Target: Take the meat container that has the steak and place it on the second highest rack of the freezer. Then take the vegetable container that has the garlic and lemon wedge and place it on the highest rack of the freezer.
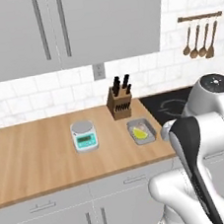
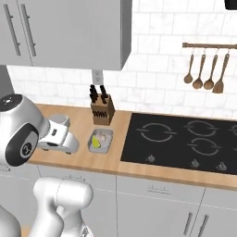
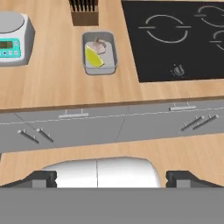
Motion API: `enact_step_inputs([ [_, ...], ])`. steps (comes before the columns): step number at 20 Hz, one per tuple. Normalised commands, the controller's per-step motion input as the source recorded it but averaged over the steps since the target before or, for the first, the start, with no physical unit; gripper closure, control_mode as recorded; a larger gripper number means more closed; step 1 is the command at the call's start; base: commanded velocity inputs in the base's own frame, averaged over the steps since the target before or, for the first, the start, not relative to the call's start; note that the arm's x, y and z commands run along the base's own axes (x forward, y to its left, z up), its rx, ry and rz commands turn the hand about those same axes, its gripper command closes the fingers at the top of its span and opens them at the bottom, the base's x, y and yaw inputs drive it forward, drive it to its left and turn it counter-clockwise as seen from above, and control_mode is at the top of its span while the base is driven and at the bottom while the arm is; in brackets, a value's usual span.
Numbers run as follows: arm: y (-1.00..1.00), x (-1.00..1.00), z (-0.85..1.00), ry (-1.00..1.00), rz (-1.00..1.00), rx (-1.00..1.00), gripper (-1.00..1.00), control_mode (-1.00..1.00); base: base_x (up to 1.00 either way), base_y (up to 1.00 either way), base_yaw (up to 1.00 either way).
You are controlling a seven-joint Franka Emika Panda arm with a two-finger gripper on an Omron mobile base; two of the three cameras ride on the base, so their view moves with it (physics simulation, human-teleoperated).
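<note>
1. Resting on the wooden desk [image 1: 40, 162], the vegetable container [image 1: 141, 132] lies near the front edge, between the black cooktop [image 2: 185, 139] and a digital scale [image 1: 83, 135].
2. Inside that tray, the lemon wedge [image 3: 93, 57] lies along one side and the garlic [image 3: 100, 45] sits at the end nearer the wall, touching or just beside the wedge.
3. A knife block [image 2: 102, 111] stands just behind the tray, toward the tiled wall.
4. Wooden spoons [image 2: 203, 69] hang from a rail above the cooktop.
5. Grey cabinet doors [image 1: 49, 27] hang above the desk, and grey drawers [image 3: 109, 127] run beneath its front edge.
6. The end effector [image 3: 111, 178] is spread wide with nothing between its two dark tips; it hangs well apart from the tray, out in front of the desk edge and looking down toward it.
</note>
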Motion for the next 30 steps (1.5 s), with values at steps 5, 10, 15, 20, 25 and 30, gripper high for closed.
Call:
enact_step_inputs([
  [5, 0.00, 0.00, 0.00, 0.00, 0.00, 0.00, -1.00, 1.00, 0.58, 0.33, 0.00],
  [10, 0.00, 0.04, -0.02, 0.01, 0.00, 0.00, -1.00, -1.00, 0.25, 0.18, -0.01],
  [15, -0.19, 0.23, -0.23, 0.07, 0.00, 0.02, -1.00, -1.00, 0.00, 0.00, 0.00],
  [20, -0.61, 0.47, -0.36, 0.08, -0.07, 0.18, -1.00, -1.00, 0.00, 0.00, 0.00],
  [25, -0.97, 0.84, -0.55, 0.13, -0.20, 0.37, -1.00, -1.00, 0.00, 0.00, 0.00],
  [30, -0.54, 1.00, -0.58, 0.20, -0.14, 0.12, -1.00, -1.00, 0.00, 0.00, 0.00],
])
